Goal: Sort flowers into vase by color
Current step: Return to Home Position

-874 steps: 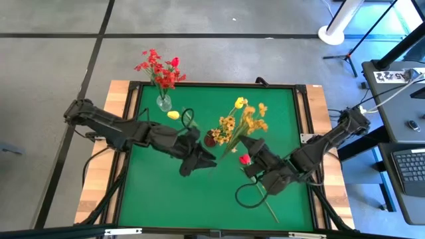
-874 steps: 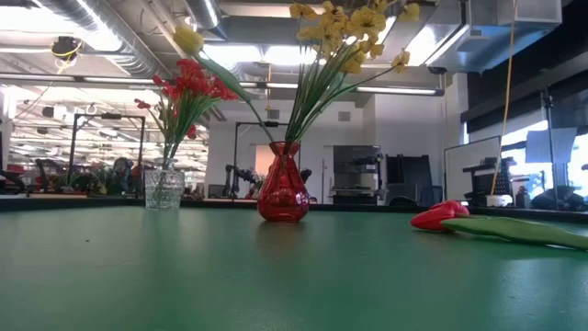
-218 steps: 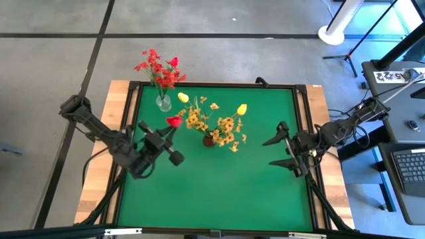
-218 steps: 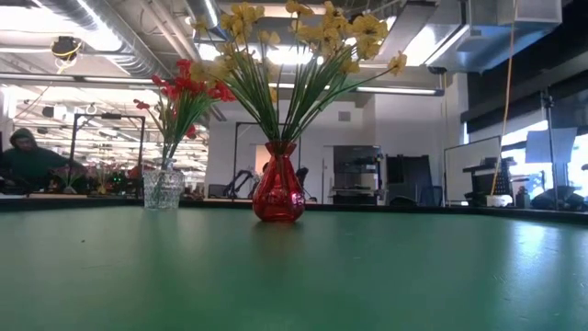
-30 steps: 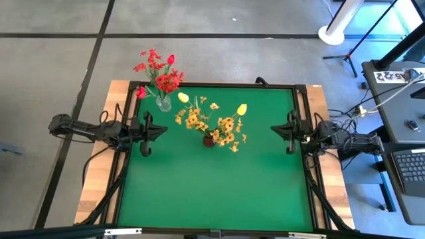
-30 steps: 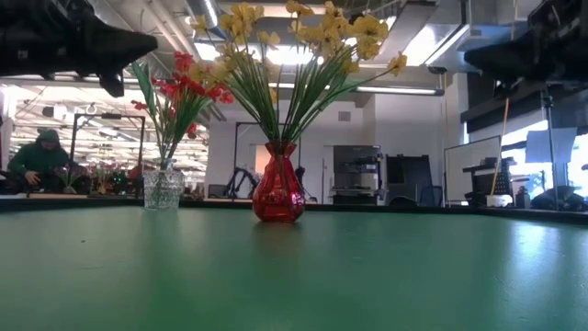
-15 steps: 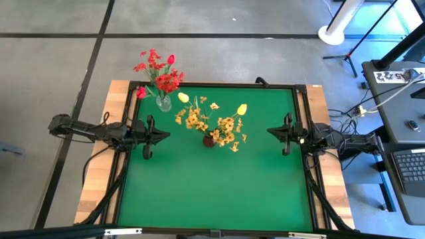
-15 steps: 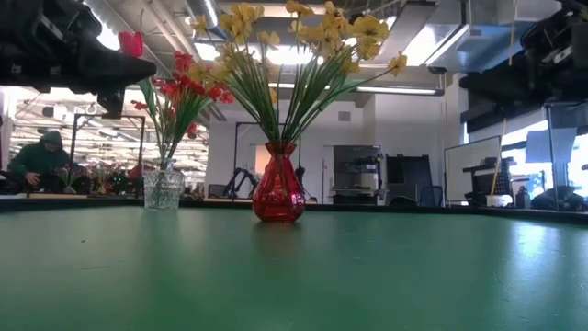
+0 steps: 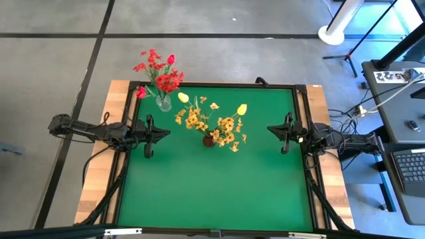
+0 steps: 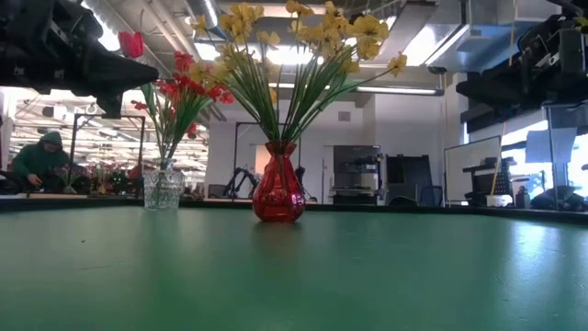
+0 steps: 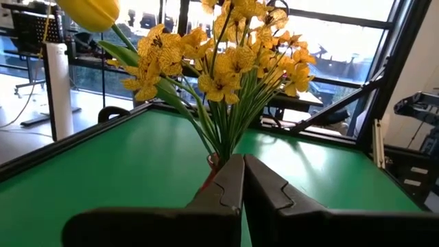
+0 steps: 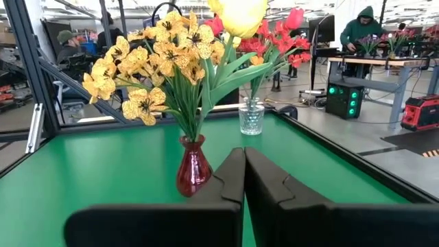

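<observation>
Since about seven seconds back, both my arms have pulled out to the sides, and the red tulip (image 9: 170, 59) my left side was carrying is now standing in the clear vase (image 9: 163, 103). Last half second, basically no change.

So, left to right: my left gripper (image 9: 164, 134) hangs at the 9 o'clock edge of the green table (image 9: 219, 192), pointing inward, jaws pressed together with nothing between them. Clear vase sits up around 11 o'clock near the far corner, and the red flowers (image 9: 159, 73) are all in it, tulip poking out the top. Red vase (image 9: 209, 140) stands just off the middle toward 12 o'clock, apart from the clear one, stuffed with the yellow flowers (image 9: 222, 123), plus two yellow tulips (image 9: 182, 97) sticking out at 10 and 2 o'clock of the bunch. Over at 3 o'clock my right gripper (image 9: 271, 131) mirrors the left one, pointing inward, jaws together too, empty.

Low camera also catches a person (image 10: 35, 156) at a bench way back in the room.
</observation>
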